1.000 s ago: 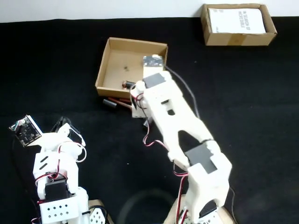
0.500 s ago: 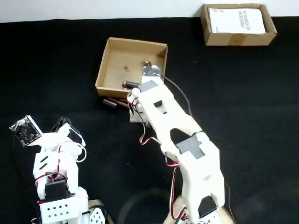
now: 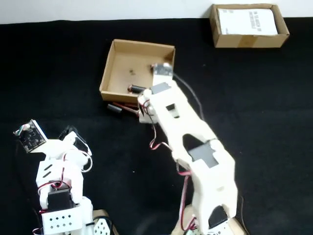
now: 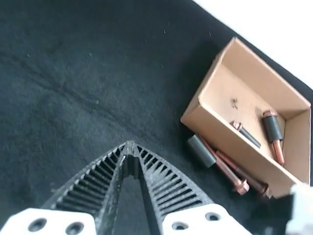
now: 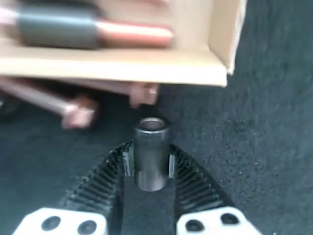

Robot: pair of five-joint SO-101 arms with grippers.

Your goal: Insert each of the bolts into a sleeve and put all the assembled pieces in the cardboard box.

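My right gripper [image 5: 149, 147] is shut on a dark grey sleeve [image 5: 150, 154], held just outside the front wall of the cardboard box [image 5: 122, 63], near its corner. Two copper bolts [image 5: 73, 110] lie on the black cloth against that wall. Inside the box lies an assembled sleeve-and-bolt piece [image 3: 136, 88], also [image 4: 274, 134], beside another one. Another sleeve [image 4: 201, 151] with no bolt [image 4: 230, 171] in it rests outside the box [image 3: 106, 68]. My left gripper [image 4: 129, 149] is shut and holds nothing, near the table's front left [image 3: 68, 133], far from the box.
A second cardboard box [image 3: 249, 41] holding white paper stands at the back right. Black cloth covers the table between the left arm and the box. The right arm [image 3: 186, 132] stretches across the middle toward the box.
The right arm's elbow has swung left and its wrist has shifted slightly at the box's front corner. The left arm's wrist has moved a little.
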